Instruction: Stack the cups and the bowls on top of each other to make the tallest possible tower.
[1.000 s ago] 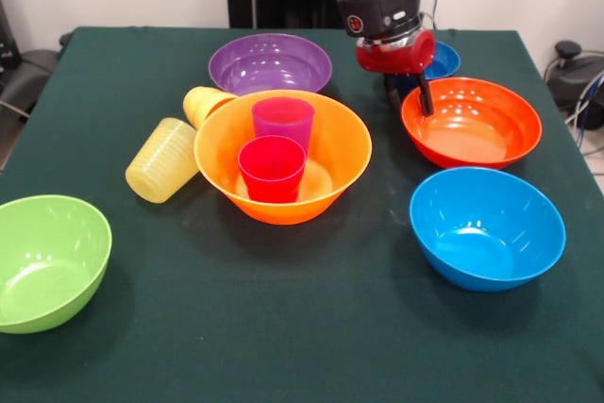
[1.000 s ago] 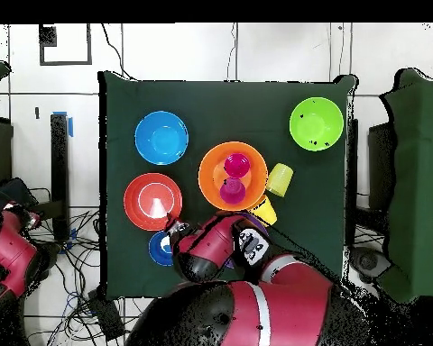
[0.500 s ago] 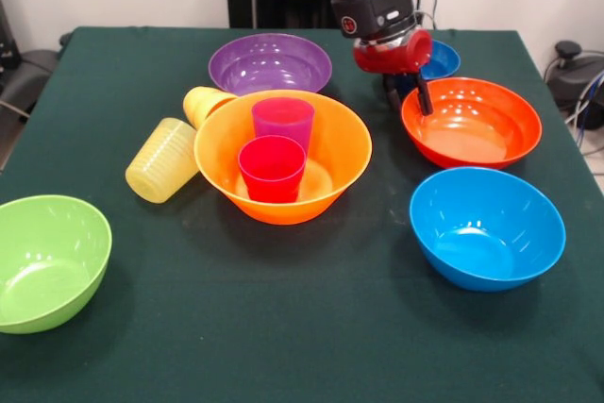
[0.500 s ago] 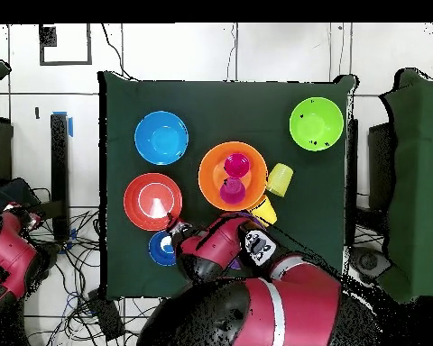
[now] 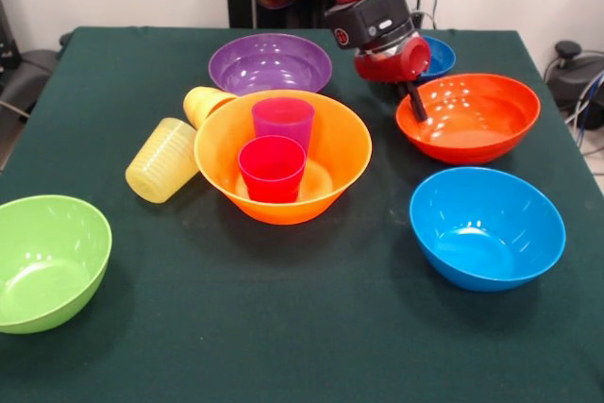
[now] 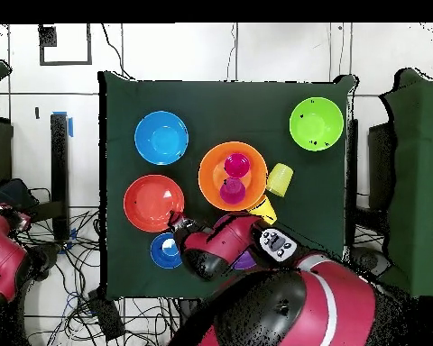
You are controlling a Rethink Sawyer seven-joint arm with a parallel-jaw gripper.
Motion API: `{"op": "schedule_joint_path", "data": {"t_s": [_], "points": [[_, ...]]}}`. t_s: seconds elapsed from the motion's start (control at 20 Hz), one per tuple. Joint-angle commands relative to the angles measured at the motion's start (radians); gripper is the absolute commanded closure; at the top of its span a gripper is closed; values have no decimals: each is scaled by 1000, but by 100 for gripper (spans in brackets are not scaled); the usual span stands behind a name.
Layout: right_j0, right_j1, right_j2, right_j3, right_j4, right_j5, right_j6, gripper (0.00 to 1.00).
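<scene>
Green cloth covers the table [image 5: 283, 327]; the hand [image 5: 412, 101] is clamped on the red-orange bowl's [image 5: 472, 125] rim.

Six bowls [image 5: 468, 118] and four cups [image 5: 273, 168] sit on one table [image 5: 283, 327].

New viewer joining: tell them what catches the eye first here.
The big orange-yellow bowl at the table's centre, holding a red-pink cup and a purple cup upright. Next, the end effector at the rim of the red-orange bowl, which sits tilted.
</scene>
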Motion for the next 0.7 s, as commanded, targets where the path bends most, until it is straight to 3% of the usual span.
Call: {"op": "schedule_joint_path", "data": {"t_s": [0.05,0.5,0.7], "points": [[34,117,61,-137,-79,99,150,100],[12,112,64,-121,-36,87,188,100],[34,52,14,-86,48,69,248,100]]}}
